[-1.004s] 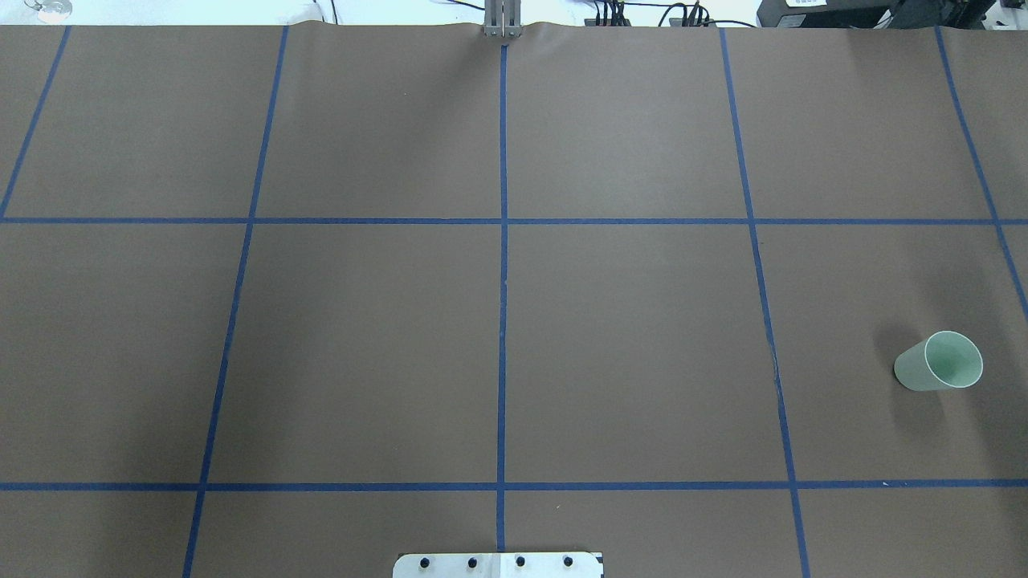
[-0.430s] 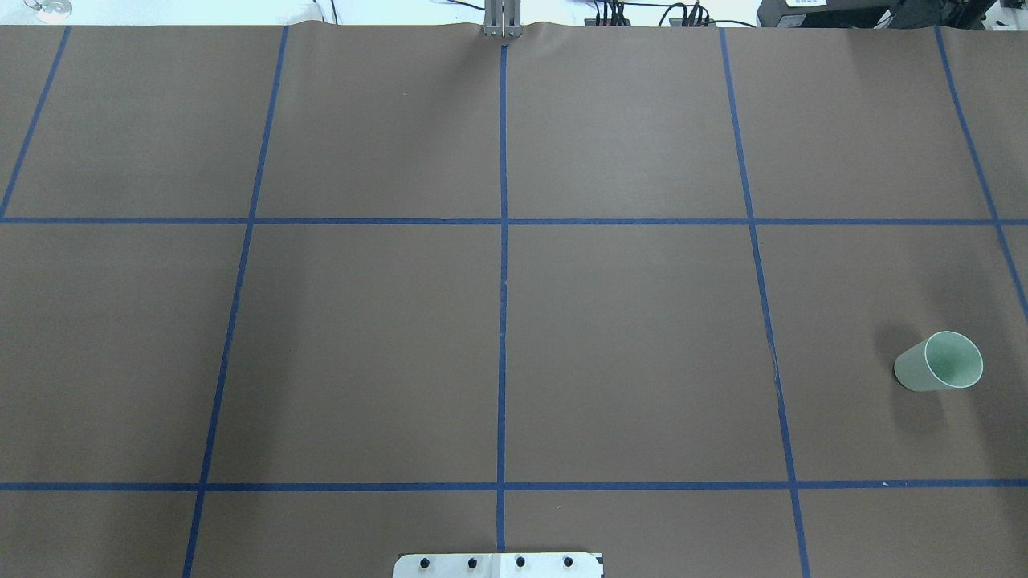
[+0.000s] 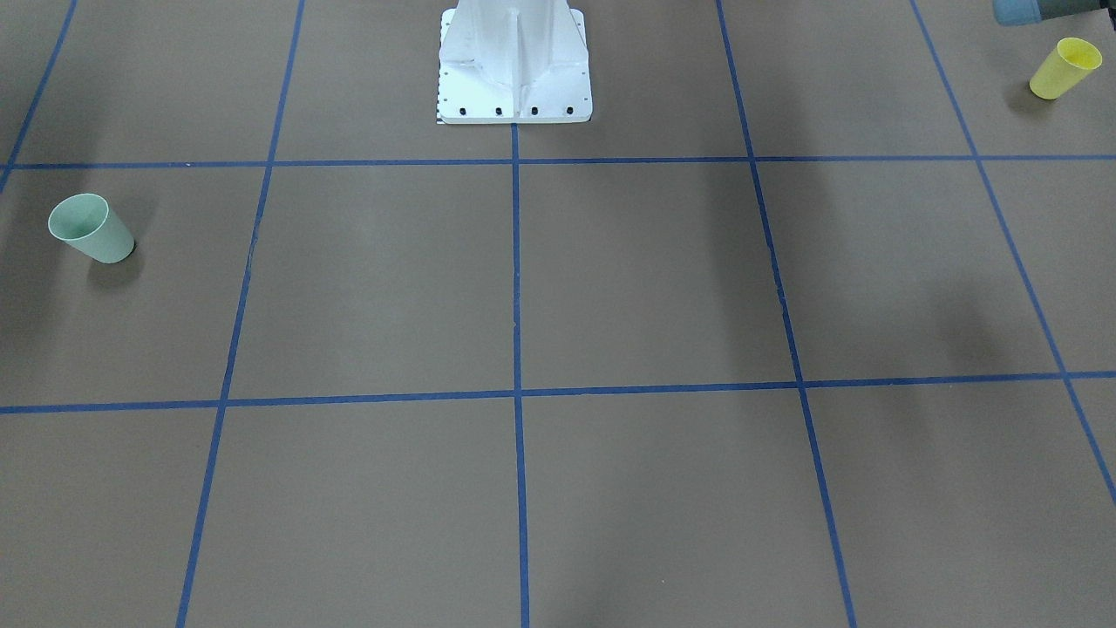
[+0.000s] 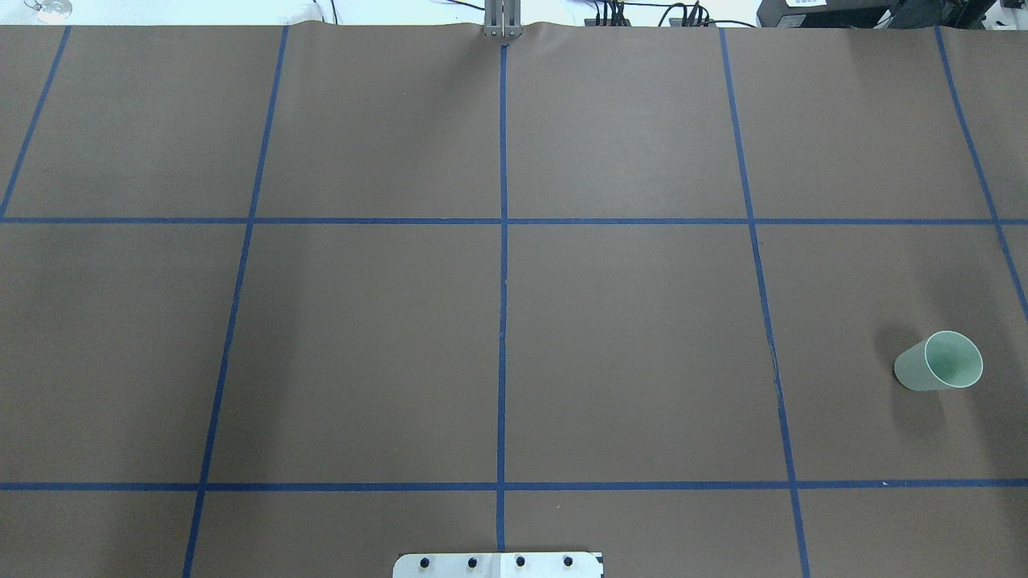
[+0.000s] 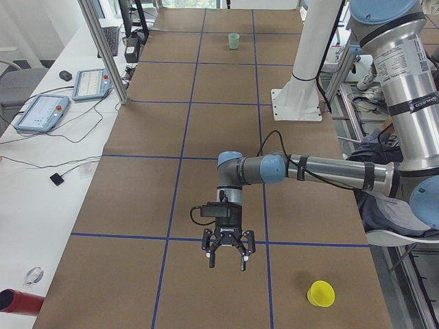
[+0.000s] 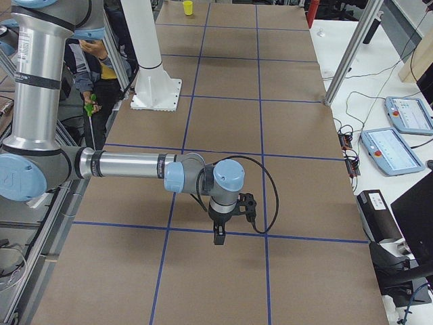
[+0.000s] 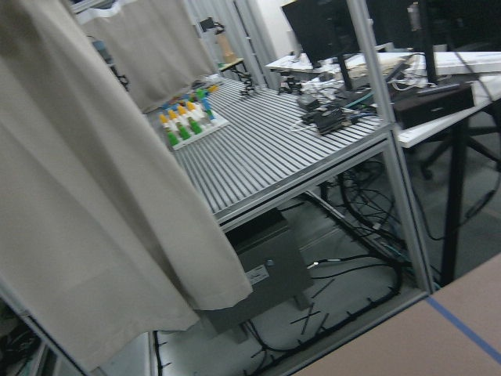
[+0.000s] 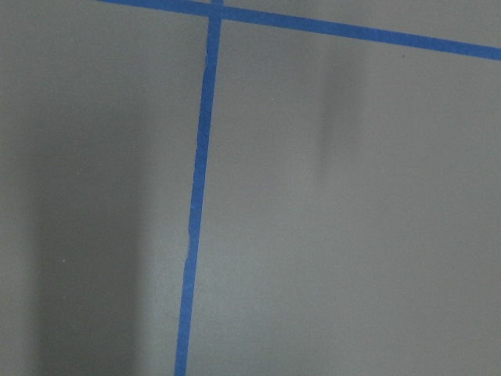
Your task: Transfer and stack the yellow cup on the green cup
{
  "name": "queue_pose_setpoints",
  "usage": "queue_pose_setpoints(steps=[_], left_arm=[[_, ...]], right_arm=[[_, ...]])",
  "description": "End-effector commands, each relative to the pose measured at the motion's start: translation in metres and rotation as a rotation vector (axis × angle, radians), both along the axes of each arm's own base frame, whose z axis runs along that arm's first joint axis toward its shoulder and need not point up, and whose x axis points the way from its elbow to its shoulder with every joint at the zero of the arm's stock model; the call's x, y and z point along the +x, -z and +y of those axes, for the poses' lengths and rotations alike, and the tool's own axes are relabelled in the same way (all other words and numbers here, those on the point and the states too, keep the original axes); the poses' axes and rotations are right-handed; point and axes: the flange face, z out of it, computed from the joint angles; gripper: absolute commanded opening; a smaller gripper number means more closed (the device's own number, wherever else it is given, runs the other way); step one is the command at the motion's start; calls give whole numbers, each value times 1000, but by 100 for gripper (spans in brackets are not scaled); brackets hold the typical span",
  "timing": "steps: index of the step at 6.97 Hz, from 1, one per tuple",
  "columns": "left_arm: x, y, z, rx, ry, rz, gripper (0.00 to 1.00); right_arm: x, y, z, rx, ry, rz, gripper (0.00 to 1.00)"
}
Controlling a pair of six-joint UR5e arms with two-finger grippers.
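The yellow cup [image 3: 1064, 68] stands on the brown table cover at the robot's left end; it also shows in the exterior left view [image 5: 320, 294] and far off in the exterior right view [image 6: 187, 7]. The green cup [image 4: 940, 361] stands at the robot's right end, also seen in the front-facing view [image 3: 90, 228] and in the exterior left view [image 5: 234, 41]. My left gripper [image 5: 225, 259] points mostly sideways above the table, well away from the yellow cup. My right gripper [image 6: 218, 237] points down over a blue tape line. The left one is open; I cannot tell whether the right one is open or shut. Neither wrist view shows a cup.
The white robot pedestal [image 3: 514, 87] stands at the table's near-middle edge. Blue tape lines grid the cover. Aluminium frame posts [image 5: 103, 48] and side tables with tablets [image 6: 399, 149] flank the far side. A person [image 6: 101, 68] sits behind the robot.
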Motion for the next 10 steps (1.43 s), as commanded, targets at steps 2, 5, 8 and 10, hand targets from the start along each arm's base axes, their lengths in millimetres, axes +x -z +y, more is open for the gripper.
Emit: queue_pose_setpoints(steps=[2,5,8,10], left_arm=[[-2,-36,44,-177,269,-198,100],[16,-101,76,-255,465,-276,100],[103,-109,92,-356,590,-237,100],[135,-116,105,-436,670,-237,100]], right_arm=[[-1,0,0,2,3,1,100],[-4,8,-2,17,4,-40,100],[-4,9,-2,16,3,-48,100],[-4,9,-2,18,3,-48,100]])
